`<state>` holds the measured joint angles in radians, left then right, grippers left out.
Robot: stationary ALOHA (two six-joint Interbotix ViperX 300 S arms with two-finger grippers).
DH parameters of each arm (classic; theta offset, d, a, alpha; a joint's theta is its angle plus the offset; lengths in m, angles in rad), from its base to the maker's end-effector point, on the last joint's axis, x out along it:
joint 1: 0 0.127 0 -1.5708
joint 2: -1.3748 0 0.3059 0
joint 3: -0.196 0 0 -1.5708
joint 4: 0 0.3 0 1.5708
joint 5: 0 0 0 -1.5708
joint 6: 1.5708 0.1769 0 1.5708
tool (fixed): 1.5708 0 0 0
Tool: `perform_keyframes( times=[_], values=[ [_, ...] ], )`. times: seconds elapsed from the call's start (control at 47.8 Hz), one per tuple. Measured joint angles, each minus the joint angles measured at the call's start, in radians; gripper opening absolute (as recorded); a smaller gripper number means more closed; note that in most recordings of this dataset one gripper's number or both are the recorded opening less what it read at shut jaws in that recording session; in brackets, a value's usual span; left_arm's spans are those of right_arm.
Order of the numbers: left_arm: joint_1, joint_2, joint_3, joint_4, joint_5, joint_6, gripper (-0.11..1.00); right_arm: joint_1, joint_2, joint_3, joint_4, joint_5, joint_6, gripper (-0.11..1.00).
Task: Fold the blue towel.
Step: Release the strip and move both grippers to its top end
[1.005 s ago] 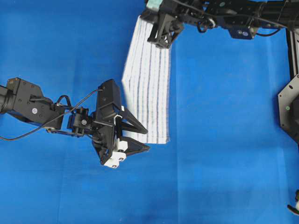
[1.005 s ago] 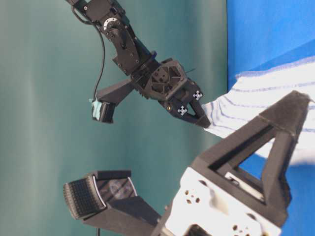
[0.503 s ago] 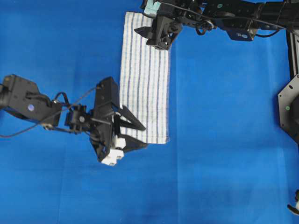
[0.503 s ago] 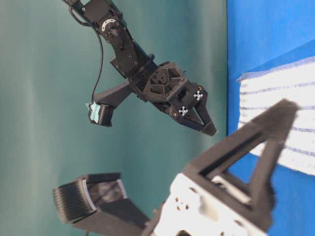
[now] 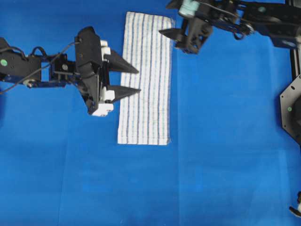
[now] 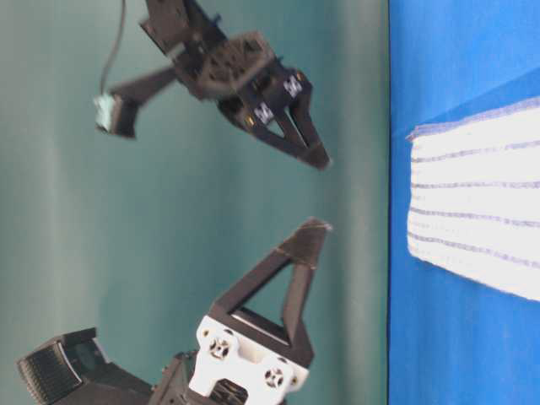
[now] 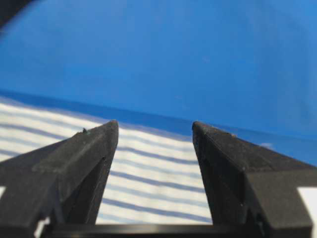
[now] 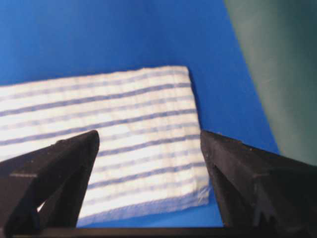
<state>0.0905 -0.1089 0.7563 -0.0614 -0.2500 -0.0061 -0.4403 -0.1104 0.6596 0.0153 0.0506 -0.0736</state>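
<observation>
The blue towel (image 5: 146, 77), white with thin blue stripes, lies flat on the table as a long narrow strip, its far short end near the table's back edge. My left gripper (image 5: 138, 80) hovers open over the towel's left long edge, with nothing between its fingers. In the left wrist view the left gripper (image 7: 153, 128) frames the stripes of the towel (image 7: 153, 173). My right gripper (image 5: 175, 41) is open and empty, just right of the towel's far right corner. In the right wrist view the right gripper (image 8: 148, 138) stands above that corner of the towel (image 8: 114, 119).
A plain blue covering (image 5: 225, 150) spreads over the whole table. A black arm mount (image 5: 291, 110) sits at the right edge. A dark green wall (image 6: 126, 236) stands behind the table's far edge.
The right gripper opened and let go of the towel's far end, which dropped flat, then moved right. The left arm moved toward the far side, along the towel's left edge.
</observation>
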Motion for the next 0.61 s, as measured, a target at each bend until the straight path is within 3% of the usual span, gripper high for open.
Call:
perform_keyframes(
  times=[0.168, 0.44, 0.607],
  values=[
    [0.069, -0.009, 0.000, 0.002, 0.011, 0.063, 0.55, 0.049, -0.095, 0.080, 0.021, -0.003, 0.003, 0.89],
    [0.075, -0.018, 0.008, 0.002, 0.080, 0.064, 0.55, 0.138, -0.172, 0.153, 0.066, -0.003, 0.005, 0.88],
    [0.075, -0.021, 0.014, 0.002, 0.094, 0.066, 0.55, 0.144, -0.172, 0.155, 0.071, -0.003, 0.006, 0.88]
  ],
)
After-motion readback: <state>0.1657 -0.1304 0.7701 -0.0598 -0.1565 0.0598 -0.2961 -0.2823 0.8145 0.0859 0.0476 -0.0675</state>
